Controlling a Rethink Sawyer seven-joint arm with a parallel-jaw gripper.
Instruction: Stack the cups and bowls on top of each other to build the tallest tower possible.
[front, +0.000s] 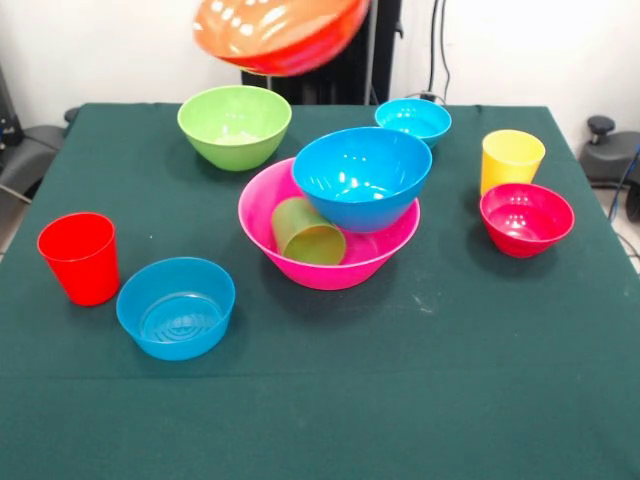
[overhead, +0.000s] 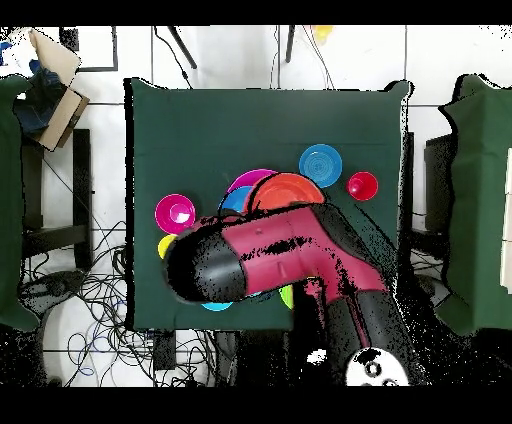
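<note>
An orange bowl (front: 280, 35) hangs tilted in the air at the top of the front view, above the table's far side. It also shows in the overhead view (overhead: 290, 192), at the end of my arm (overhead: 280, 245). My gripper is out of the front view, above its top edge, and holds the bowl. In mid-table the biggest pink bowl (front: 330, 268) holds a large blue bowl (front: 362, 178), tilted on its far rim. A green cup (front: 305, 232) lies on its side in the pink bowl's left part.
A lime green bowl (front: 234, 126) and a small cyan bowl (front: 413, 120) stand at the far side. A yellow cup (front: 511, 158) and a magenta-red bowl (front: 526, 218) stand at the right. A red cup (front: 80, 257) and a translucent blue bowl (front: 176, 306) stand at the near left.
</note>
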